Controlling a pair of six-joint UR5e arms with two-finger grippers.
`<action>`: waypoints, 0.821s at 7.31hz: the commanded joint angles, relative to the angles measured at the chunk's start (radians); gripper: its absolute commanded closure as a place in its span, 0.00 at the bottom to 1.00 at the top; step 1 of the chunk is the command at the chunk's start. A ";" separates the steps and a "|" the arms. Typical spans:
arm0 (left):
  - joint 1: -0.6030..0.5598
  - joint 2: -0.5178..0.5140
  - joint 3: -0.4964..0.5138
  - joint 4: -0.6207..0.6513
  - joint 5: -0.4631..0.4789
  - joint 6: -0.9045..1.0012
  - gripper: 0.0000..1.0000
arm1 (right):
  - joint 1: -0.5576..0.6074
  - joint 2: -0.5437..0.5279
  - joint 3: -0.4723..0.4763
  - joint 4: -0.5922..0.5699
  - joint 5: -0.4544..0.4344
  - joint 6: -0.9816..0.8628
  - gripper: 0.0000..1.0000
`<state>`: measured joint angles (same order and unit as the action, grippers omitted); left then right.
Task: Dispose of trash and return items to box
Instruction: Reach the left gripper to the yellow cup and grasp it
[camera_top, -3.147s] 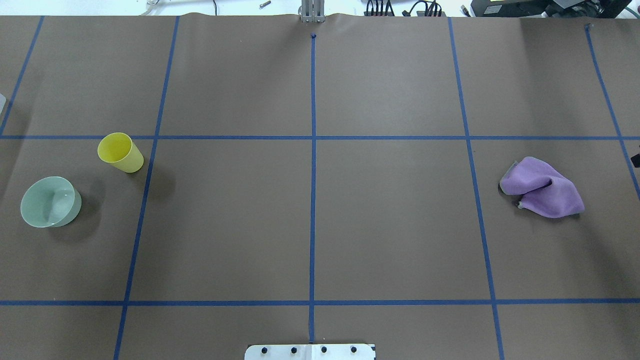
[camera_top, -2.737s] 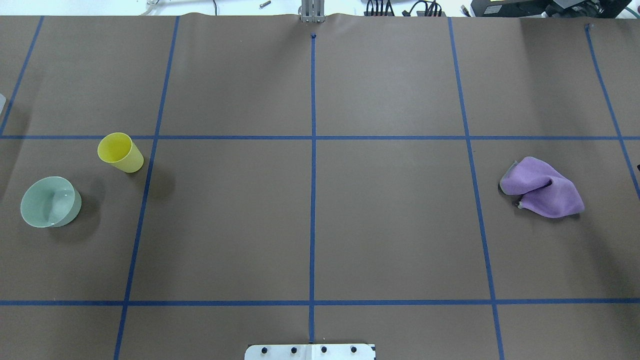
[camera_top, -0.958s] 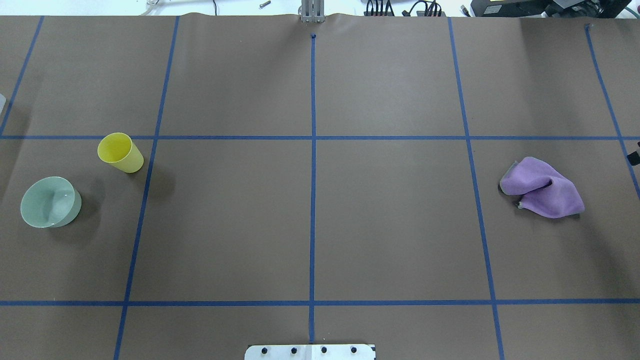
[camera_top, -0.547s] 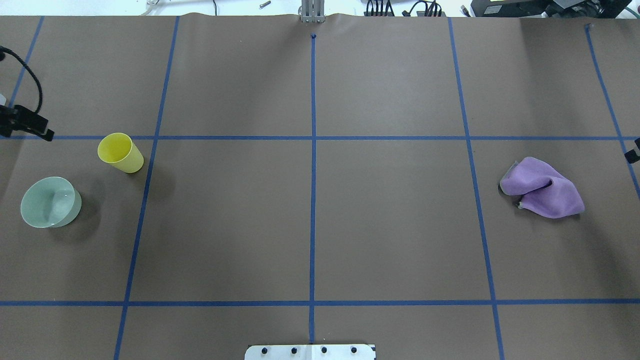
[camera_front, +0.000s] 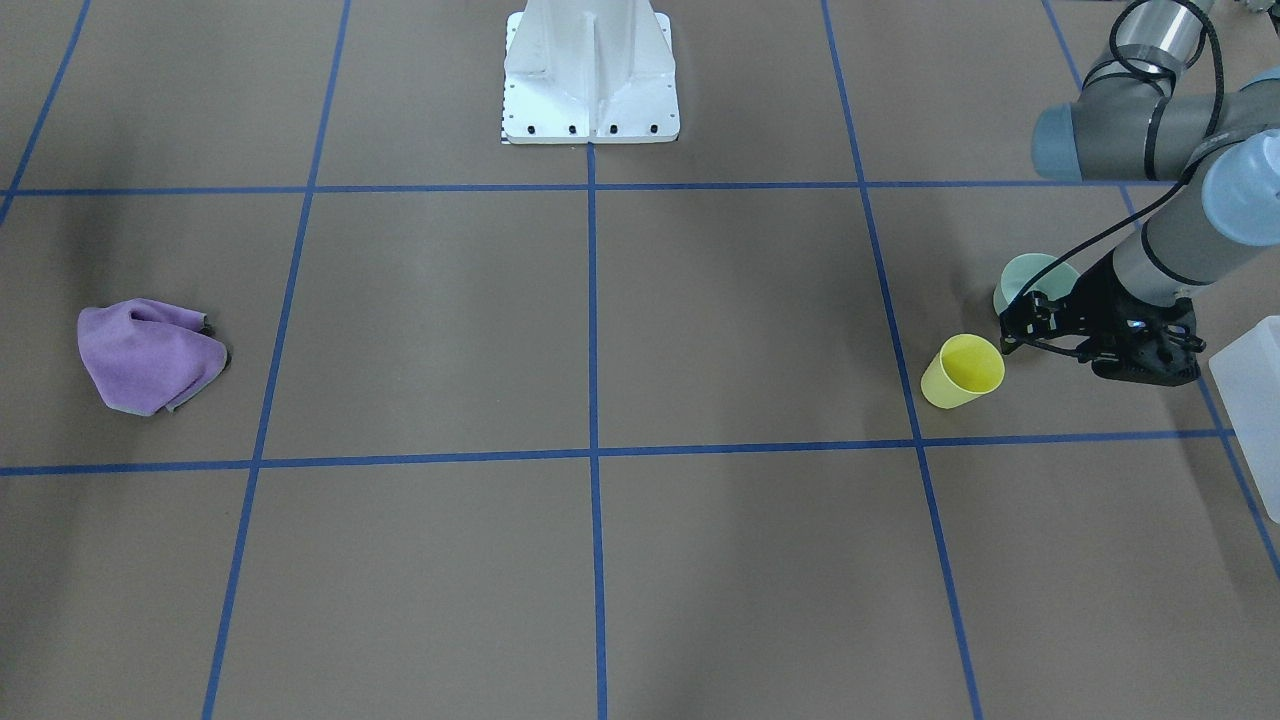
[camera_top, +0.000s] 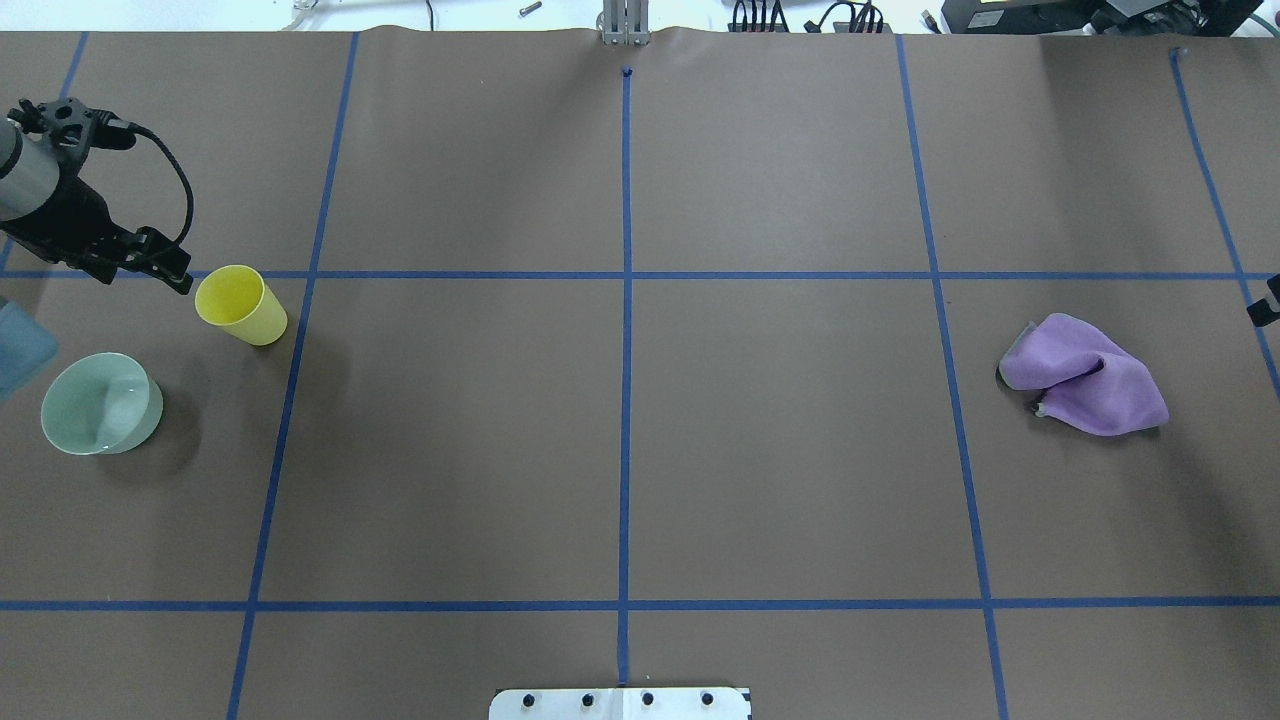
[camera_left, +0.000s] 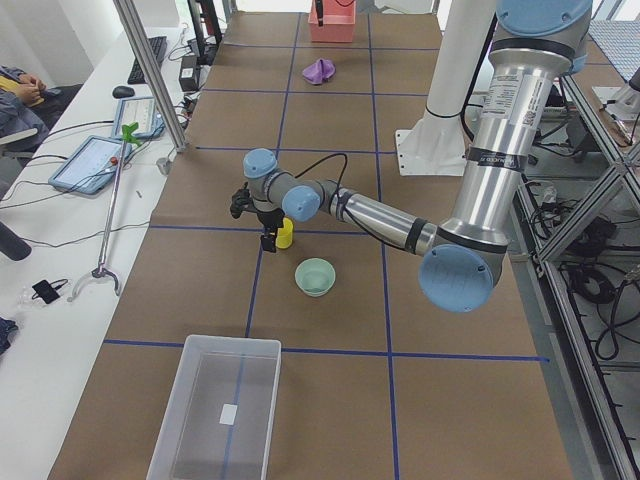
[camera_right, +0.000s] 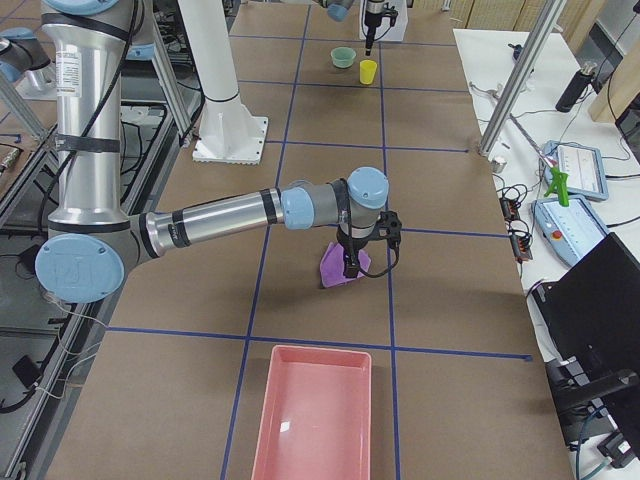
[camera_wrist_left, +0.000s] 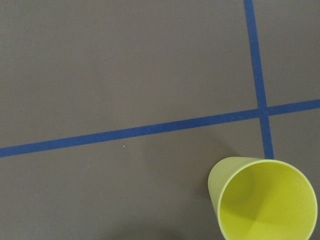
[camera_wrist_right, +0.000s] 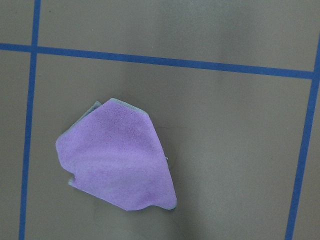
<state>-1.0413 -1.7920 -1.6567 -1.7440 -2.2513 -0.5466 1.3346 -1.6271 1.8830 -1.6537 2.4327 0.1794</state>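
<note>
The yellow cup (camera_top: 240, 305) stands upright on the table's left side; it also fills the lower right of the left wrist view (camera_wrist_left: 265, 200). The mint-green bowl (camera_top: 100, 403) stands nearer the robot, to the cup's left. My left gripper (camera_top: 175, 275) hangs just left of the cup's rim, apart from it; in the front-facing view (camera_front: 1008, 330) its jaws stand open and empty. The translucent box (camera_left: 220, 410) stands at the table's left end. My right gripper (camera_right: 350, 268) hovers over the purple cloth (camera_wrist_right: 120, 155); I cannot tell if it is open.
A pink tray (camera_right: 310, 420) stands at the table's right end. The purple cloth (camera_top: 1085, 375) lies crumpled at the right. The white robot base (camera_front: 590, 80) is at the robot's side of the table. Blue tape lines grid the brown table cover (camera_top: 780, 440).
My left arm has come in from the left edge and moved right, up to the yellow cup. The right gripper's tip at the right edge shifted slightly. Cup, bowl and cloth have not moved.
</note>
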 joint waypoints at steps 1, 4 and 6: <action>0.026 -0.009 0.011 0.000 -0.001 -0.025 0.05 | 0.000 0.001 0.001 0.000 0.000 0.000 0.00; 0.043 -0.040 0.044 -0.002 0.001 -0.029 0.07 | -0.005 0.001 -0.002 0.000 0.000 0.000 0.00; 0.047 -0.050 0.064 -0.003 0.004 -0.030 0.16 | -0.006 0.001 -0.002 0.000 0.000 0.000 0.00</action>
<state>-0.9984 -1.8374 -1.6026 -1.7458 -2.2497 -0.5754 1.3294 -1.6260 1.8807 -1.6536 2.4329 0.1795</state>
